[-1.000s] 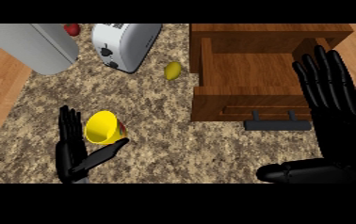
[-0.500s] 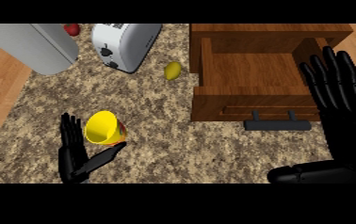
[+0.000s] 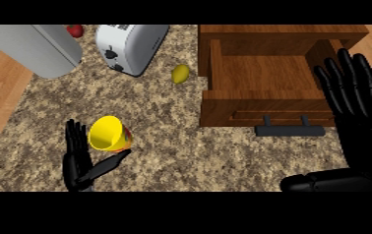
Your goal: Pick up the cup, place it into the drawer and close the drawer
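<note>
Open beside the yellow cup point(image 3: 109, 133) at the near left of the granite counter point(image 3: 167, 125), the left hand point(image 3: 81, 160) has its fingers straight and upright against the cup's left side and its thumb reaching along the cup's near side; the fingers look spread rather than curled round it, so the cup is not yet held. Cup stands upright, mouth facing up, on the counter, well apart from the drawer. Wooden drawer point(image 3: 262, 88) stands pulled open at the far right, nothing visible inside, its dark handle point(image 3: 289, 128) facing near. Right hand point(image 3: 349, 93) rests open at the right edge, fingers straight and slightly fanned, overlapping the drawer's right side. Far left: a white toaster point(image 3: 131, 46), a grey appliance point(image 3: 36, 48), a small red object point(image 3: 75, 30) between them. A small yellow-green fruit, perhaps a lemon point(image 3: 180, 73), sits just left of the drawer. Judgement: task early, at the pick-up stage. Left to do: lifting the cup, carrying it right into the drawer, releasing, pushing the drawer shut.
</note>
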Available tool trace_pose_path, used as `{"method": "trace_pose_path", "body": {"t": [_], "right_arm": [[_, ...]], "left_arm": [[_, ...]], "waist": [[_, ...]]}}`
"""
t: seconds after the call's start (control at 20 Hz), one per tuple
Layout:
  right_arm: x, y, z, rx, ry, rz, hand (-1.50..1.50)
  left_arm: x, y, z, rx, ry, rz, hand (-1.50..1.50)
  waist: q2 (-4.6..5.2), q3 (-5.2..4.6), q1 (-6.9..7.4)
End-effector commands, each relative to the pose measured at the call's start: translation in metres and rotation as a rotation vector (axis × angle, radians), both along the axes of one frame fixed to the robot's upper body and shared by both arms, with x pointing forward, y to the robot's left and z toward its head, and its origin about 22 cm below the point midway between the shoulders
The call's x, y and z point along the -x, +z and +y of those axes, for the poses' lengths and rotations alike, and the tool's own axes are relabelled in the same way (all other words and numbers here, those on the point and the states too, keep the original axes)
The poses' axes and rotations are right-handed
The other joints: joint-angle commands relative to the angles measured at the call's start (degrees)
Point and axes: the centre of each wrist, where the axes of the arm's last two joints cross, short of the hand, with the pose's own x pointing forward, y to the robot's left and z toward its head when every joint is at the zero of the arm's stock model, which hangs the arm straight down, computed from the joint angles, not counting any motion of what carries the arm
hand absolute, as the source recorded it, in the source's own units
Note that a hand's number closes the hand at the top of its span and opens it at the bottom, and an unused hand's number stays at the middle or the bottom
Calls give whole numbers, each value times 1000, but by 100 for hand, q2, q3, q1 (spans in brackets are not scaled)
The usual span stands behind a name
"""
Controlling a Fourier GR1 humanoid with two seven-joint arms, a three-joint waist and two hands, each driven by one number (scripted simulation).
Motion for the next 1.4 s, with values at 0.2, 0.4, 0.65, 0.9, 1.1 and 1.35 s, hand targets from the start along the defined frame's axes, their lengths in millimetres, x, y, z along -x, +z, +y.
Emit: {"method": "trace_pose_path", "body": {"t": [0.2, 0.4, 0.65, 0.9, 1.1, 1.35], "right_arm": [[1, 5, -2, -5, 2, 2, -150], [-9, 12, 0, 5, 12, -11, -150], [10, -7, 3, -24, 2, -6, -150], [7, 4, 4, -4, 8, 3, -150], [-5, -20, 7, -10, 21, 14, -150], [11, -8, -11, -18, 2, 13, -150]], "left_arm": [[-25, -1, -1, 39, -42, -44, -150], [-21, -8, -10, 75, -19, -43, -150], [-24, -15, 13, 109, -44, -45, -150], [-28, -24, -15, 194, -140, -96, -150], [-38, -27, -17, 233, -152, -141, -150], [-26, -37, -30, 240, -191, -223, 150]], "waist": [[-1, -1, -5], [0, -1, 2], [0, -1, -13], [1, -2, -25], [8, -2, -27], [5, -3, -40]]}}
